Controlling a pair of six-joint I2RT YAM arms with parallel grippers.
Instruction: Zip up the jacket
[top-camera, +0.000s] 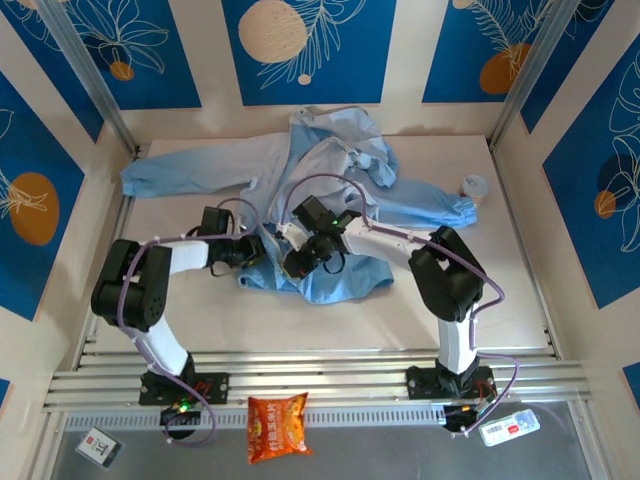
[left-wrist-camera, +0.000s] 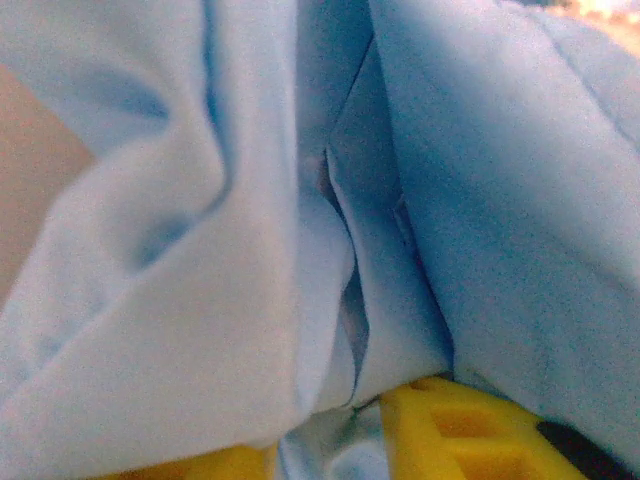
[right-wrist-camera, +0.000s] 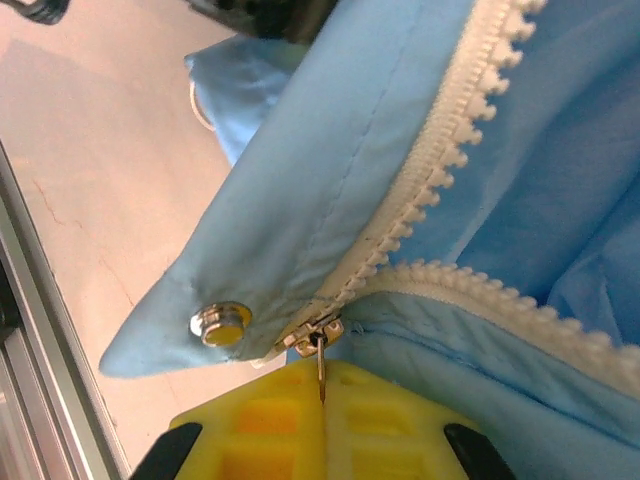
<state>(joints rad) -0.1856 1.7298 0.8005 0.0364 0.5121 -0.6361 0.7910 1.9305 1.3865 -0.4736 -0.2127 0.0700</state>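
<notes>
The light-blue jacket (top-camera: 300, 165) lies spread on the table, sleeves out to both sides. My right gripper (right-wrist-camera: 322, 400) is shut on the metal zipper pull (right-wrist-camera: 320, 368), whose slider (right-wrist-camera: 312, 335) sits at the bottom of the two whitish zipper rows (right-wrist-camera: 440, 160), which part just above it. A metal snap (right-wrist-camera: 220, 326) sits on the hem corner beside it. My left gripper (left-wrist-camera: 330, 445) is part open at a fold of jacket fabric (left-wrist-camera: 390, 330) near the hem, yellow fingers (left-wrist-camera: 455, 430) on either side. From above, both grippers (top-camera: 300, 255) meet at the jacket's near edge.
A small white cup (top-camera: 474, 186) stands at the right by the sleeve cuff. A snack bag (top-camera: 276, 425) and a white packet (top-camera: 508, 427) lie on the metal ledge near the arm bases. Aluminium rails (right-wrist-camera: 30, 330) run along the table's near edge.
</notes>
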